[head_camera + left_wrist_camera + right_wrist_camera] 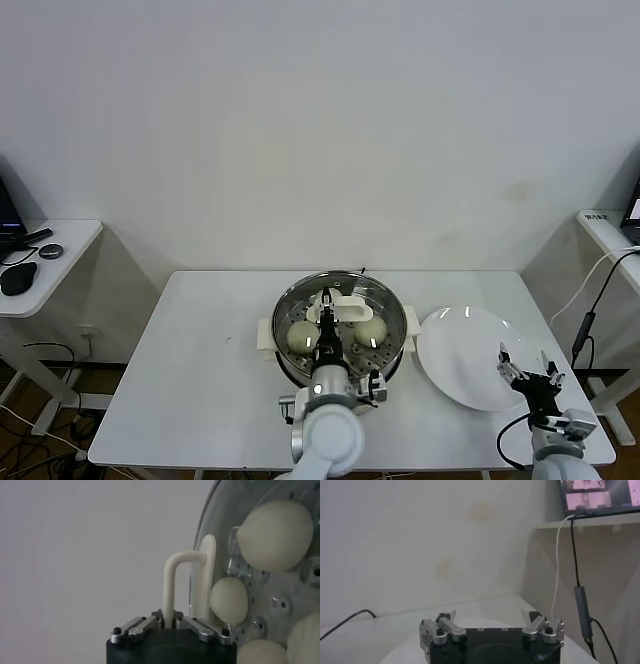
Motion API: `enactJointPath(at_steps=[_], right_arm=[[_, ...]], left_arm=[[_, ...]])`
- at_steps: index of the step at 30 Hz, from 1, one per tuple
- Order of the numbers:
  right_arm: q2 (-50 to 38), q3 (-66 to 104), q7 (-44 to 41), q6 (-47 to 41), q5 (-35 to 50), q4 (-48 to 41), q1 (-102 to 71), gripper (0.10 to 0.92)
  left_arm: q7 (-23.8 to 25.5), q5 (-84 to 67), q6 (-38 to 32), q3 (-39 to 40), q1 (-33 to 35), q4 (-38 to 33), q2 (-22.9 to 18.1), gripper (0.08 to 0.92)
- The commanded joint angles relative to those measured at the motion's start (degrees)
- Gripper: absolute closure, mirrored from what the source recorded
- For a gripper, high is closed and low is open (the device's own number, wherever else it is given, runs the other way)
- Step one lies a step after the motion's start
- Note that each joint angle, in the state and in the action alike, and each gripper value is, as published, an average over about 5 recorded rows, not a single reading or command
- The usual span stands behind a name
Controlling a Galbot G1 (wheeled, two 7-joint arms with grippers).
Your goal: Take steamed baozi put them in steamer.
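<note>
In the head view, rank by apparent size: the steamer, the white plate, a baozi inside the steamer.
1. Steamer, largest.
2. White plate, somewhat smaller across; its near edge sits partly behind the right gripper.
3. Baozi, clearly smallest.
The left gripper is letting go of the lid handle over them.

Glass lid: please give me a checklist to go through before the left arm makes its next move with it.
1. Left gripper opening at the lid handle: ok.
2. All four steamed baozi inside the steamer: ok.
3. Plate has no buns left: ok.
4. Right gripper open over the plate's near edge, away from the steamer: ok.
5. Glass lid seated flat on the steamer's rim: cannot tell.
</note>
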Motion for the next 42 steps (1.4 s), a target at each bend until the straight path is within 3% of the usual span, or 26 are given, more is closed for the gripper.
enactJointPath(at_steps=[1,9,17,23,26,29,36,42], right_arm=[[0.0,0.0,0.0,0.1,0.0,-0.1,0.0,0.203],[0.1,-0.1,-0.2,0.0,-0.3,-0.6,0.1,0.203],[0.7,-1.4,-6.9,4.7,-4.4,1.4,-2.1,0.203],[2.2,-5.5,-7.0,4.5,-6.7,5.7,-4.5,0.203],[2.8,-7.1,-6.6,3.6,-8.2,6.8,-6.1,0.203],[3.4,-7.5,-6.4,4.0,-8.3,6.9,-7.3,0.203],[4.3,-7.5,-6.3,4.4,-7.8,7.4,-9.5,0.203],[4.1,-7.1,-7.4,2.9,-9.6,8.2,-11.5,0.203]], left_arm=[[2.7,-3.1,-1.7,1.3,4.2,-10.4,3.1,0.608],[2.6,-5.8,-2.7,-2.4,10.2,-20.3,6.0,0.374],[-3.1,-20.7,-4.4,-13.9,17.1,-31.9,9.9,0.188],[-6.8,-55.1,-10.5,-33.8,19.0,-33.9,8.4,0.177],[-11.6,-75.3,-19.1,-45.0,21.5,-29.6,8.2,0.177],[-13.1,-89.3,-26.3,-52.0,26.5,-24.7,9.0,0.177],[-17.8,-95.0,-37.4,-51.4,36.1,-18.0,8.3,0.177],[-17.7,-96.7,-36.0,-46.7,42.0,-17.0,8.0,0.177]])
